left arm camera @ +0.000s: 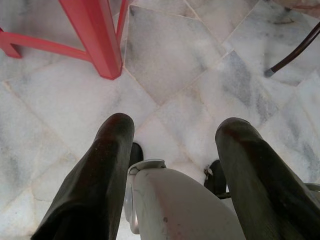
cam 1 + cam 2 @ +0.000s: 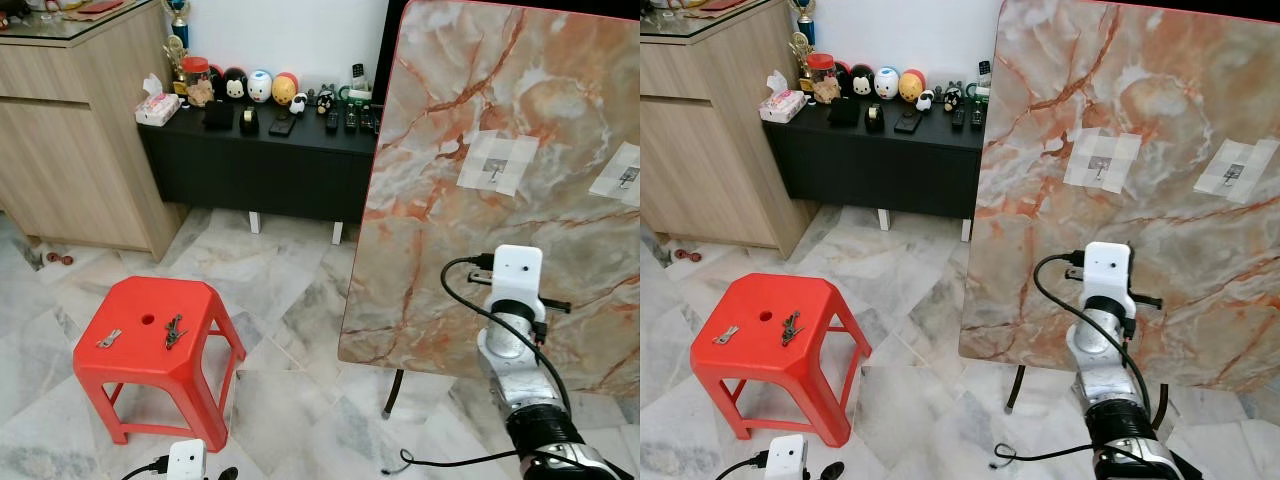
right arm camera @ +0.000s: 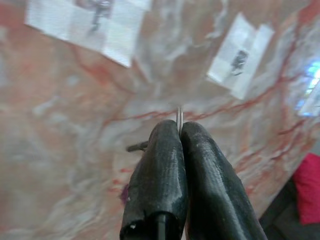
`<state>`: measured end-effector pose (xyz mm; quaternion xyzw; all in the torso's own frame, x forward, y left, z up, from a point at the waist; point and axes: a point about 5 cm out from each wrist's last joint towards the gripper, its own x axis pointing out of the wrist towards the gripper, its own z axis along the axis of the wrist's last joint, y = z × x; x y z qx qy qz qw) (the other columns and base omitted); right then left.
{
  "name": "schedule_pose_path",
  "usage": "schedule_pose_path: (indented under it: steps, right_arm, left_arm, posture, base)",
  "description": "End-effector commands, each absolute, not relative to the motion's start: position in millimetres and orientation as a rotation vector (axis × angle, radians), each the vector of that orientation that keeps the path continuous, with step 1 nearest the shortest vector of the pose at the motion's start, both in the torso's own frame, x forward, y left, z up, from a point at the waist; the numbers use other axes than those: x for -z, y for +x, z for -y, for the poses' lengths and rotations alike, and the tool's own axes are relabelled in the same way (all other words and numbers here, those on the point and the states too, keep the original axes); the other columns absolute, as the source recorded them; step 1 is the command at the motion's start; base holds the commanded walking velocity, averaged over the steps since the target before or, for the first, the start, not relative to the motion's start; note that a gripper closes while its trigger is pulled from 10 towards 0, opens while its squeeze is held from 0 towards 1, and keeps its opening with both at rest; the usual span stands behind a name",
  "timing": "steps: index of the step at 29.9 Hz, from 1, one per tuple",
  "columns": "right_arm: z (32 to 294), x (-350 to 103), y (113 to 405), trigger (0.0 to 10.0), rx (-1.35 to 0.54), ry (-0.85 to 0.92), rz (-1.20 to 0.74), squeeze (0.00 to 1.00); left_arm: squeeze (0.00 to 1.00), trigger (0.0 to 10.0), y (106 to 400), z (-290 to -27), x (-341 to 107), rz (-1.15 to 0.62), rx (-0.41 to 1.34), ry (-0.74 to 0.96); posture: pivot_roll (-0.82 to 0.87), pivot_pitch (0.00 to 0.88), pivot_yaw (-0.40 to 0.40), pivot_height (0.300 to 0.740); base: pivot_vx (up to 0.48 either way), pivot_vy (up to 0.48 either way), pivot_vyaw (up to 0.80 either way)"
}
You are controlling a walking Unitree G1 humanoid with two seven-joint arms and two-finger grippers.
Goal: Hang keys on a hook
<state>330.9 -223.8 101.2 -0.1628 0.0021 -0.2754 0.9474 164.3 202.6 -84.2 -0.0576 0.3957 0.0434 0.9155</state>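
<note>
Right jaws [image 3: 180, 131] pinch what looks like a key ring [image 3: 179, 116] near the marble board [image 2: 520, 150]; left jaws [image 1: 172, 135] spread.

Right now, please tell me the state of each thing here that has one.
Right gripper: shut on a thin metal piece, raised before the marble board.
Left gripper: open, low over the floor.
Hooks: taped on the board, both bare.
Keys: lying on the red stool.

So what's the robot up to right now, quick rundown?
Right pincer shut on a thin metal key ring, raised before the marble-patterned board with taped hooks. Left pincer open, low by the red plastic stool.
</note>
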Motion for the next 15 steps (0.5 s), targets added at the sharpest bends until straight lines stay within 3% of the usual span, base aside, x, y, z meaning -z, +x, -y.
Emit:
schedule_pose_path:
  steps: [1,9,15]
  right_arm:
    - [229.8,-100.9,328.8,10.0,0.58,-0.35,0.002,0.0]
    - [221.9,-102.3,332.1,10.0,0.517,-0.469,0.05,0.0]
    - [226.9,-98.8,330.7,10.0,0.556,-0.432,0.022,0.0]
  left_arm:
    - [0.0,10.0,158.5,-201.3,87.8,-0.85,-0.09,-0.121]
    - [0.0,10.0,159.6,-198.7,87.8,-0.849,-0.088,-0.124]
    - [0.0,10.0,160.3,-197.3,87.7,-0.844,-0.093,-0.132]
  posture:
    - [0.06,0.0,-0.113,0.74]
    - [0.06,0.0,-0.119,0.74]
    - [0.06,0.0,-0.123,0.74]
  base:
    - [0.0,0.0,0.0]
    - [0.0,0.0,0.0]
    - [0.0,0.0,0.0]
